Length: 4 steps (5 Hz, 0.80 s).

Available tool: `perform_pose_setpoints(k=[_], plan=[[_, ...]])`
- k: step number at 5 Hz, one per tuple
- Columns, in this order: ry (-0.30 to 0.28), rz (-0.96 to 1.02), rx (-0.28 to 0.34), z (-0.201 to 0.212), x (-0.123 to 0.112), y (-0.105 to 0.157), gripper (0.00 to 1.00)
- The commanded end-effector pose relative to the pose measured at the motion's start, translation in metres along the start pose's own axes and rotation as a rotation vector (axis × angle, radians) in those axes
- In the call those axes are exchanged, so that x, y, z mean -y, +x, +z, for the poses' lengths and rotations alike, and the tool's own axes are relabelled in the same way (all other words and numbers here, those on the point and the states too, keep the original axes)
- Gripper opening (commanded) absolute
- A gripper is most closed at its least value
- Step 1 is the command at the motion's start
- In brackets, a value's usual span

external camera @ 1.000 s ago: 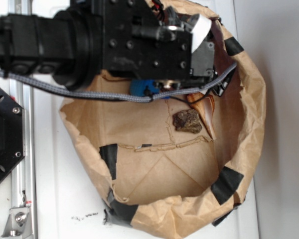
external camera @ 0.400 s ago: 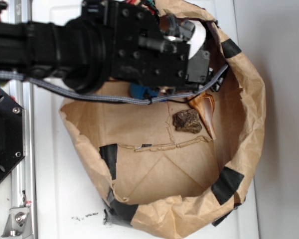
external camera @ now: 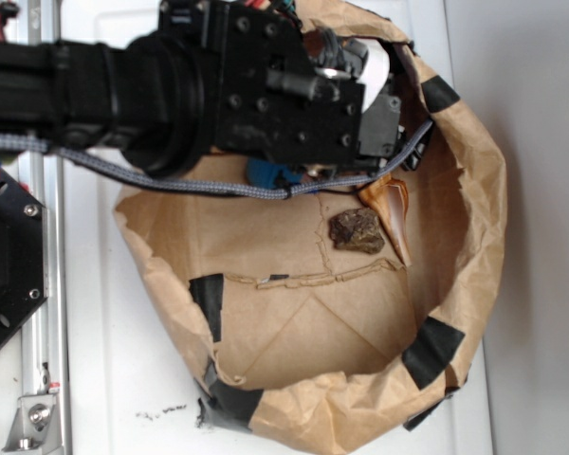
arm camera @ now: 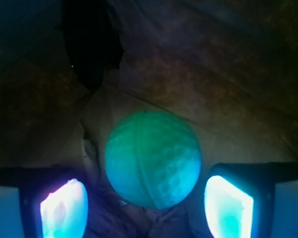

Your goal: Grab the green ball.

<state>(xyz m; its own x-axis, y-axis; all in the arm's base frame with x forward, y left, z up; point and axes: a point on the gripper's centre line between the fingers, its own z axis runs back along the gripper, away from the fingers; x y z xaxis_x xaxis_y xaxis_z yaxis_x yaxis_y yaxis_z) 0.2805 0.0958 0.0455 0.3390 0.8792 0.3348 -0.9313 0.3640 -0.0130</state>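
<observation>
We've got the green ball [arm camera: 153, 158] sitting dead centre between the two fingers [arm camera: 227, 207] of the hand [arm camera: 145, 210] in the wrist view, pads spread wide with a gap on both sides, so the hand is open and not touching it yet. Ball rests on crumpled brown paper inside the paper bag [external camera: 474, 237]; from the exterior view we can't see it at all, the arm covers it. To do this step well: keep the centring, drop a little further so the pads meet the ball at its widest line, not above it, then close slowly. It's round and ribbed, likely to squirt forward if pinched high. Watch the paper folds beneath the fingers. The brown lump [external camera: 357, 230] lies well clear on the bag floor in front of the hand. Versus 0.4 s ago, the arm has barely shifted; versus a second ago, it has only come down a little.
</observation>
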Motion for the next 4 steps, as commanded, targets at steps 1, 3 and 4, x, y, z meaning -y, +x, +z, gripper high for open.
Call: perform_pose_setpoints(k=[1,3,4], plan=[[0.033,0.058,0.057,-0.01,0.004,0.026,1.0],[0.078,0.089,0.049,-0.027,0.022,0.041,0.0],[0.061,0.074,0.058,-0.027,0.028,0.044,0.0]])
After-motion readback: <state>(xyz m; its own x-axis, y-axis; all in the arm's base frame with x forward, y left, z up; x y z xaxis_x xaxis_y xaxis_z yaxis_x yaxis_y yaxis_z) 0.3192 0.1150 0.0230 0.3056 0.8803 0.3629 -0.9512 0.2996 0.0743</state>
